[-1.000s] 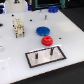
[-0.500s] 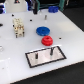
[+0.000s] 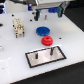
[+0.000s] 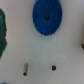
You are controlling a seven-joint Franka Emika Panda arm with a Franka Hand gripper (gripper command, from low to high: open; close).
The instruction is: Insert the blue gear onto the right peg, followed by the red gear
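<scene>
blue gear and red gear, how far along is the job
Nothing looks done yet. The blue gear lies flat on the white table, and the red gear sits beside it. The right peg on the grey plate stands bare. The gripper hangs above the gears holding nothing visible. Both pick-ups and insertions remain.
</scene>
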